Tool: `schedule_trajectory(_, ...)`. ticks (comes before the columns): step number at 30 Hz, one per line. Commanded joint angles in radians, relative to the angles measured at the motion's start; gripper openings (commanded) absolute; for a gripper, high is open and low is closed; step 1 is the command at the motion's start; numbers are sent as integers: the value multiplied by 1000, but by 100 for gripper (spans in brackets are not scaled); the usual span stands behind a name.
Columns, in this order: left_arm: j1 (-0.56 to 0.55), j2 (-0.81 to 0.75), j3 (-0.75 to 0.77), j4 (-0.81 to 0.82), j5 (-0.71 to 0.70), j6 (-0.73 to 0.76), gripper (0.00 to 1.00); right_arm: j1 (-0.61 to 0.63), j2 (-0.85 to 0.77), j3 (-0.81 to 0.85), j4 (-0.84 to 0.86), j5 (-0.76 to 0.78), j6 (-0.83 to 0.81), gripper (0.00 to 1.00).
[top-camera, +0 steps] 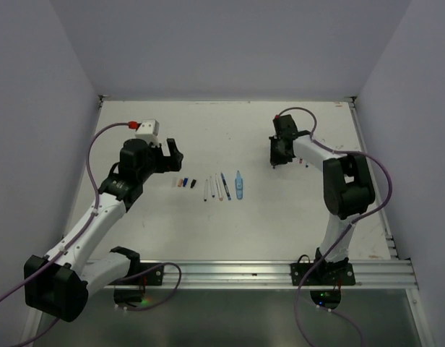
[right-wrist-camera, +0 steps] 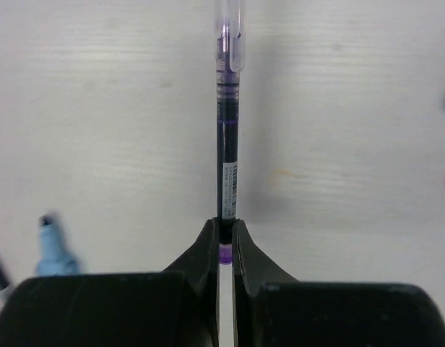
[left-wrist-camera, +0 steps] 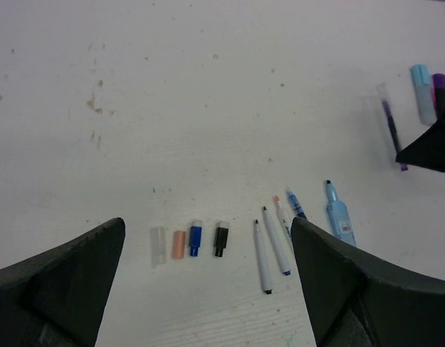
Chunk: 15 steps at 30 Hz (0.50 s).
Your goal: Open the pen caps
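Several loose pen caps lie in a row on the table: clear (left-wrist-camera: pixel 158 244), orange (left-wrist-camera: pixel 178 243), blue (left-wrist-camera: pixel 195 237) and black (left-wrist-camera: pixel 221 238). Right of them lie uncapped pens (left-wrist-camera: pixel 262 256) and a light-blue marker (left-wrist-camera: pixel 339 215); this row also shows in the top view (top-camera: pixel 212 186). My left gripper (left-wrist-camera: pixel 208 225) is open and empty, above and just beyond the caps. My right gripper (right-wrist-camera: pixel 225 228) is shut on the rear end of a purple pen (right-wrist-camera: pixel 227 144), whose clear cap (right-wrist-camera: pixel 232 36) is on its far end.
A light-blue marker (left-wrist-camera: pixel 423 92) and a purple one (left-wrist-camera: pixel 440 87) lie by my right gripper (top-camera: pixel 277 157). A small red piece (top-camera: pixel 307 165) lies right of it. The white table (top-camera: pixel 230 231) has raised side walls and a metal rail at the near edge.
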Motion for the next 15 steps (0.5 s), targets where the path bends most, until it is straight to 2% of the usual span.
schedule_trajectory(1, 7, 35, 99, 39, 113, -119, 100, 122, -183, -51, 125, -71, -23, 0)
schedule_trajectory(7, 7, 109, 124, 130, 253, -301, 99, 313, -355, -177, 291, -138, -20, 0)
schedule_trajectory(15, 4, 148, 114, 282, 353, -413, 85, 492, -515, -293, 493, -204, -43, 0)
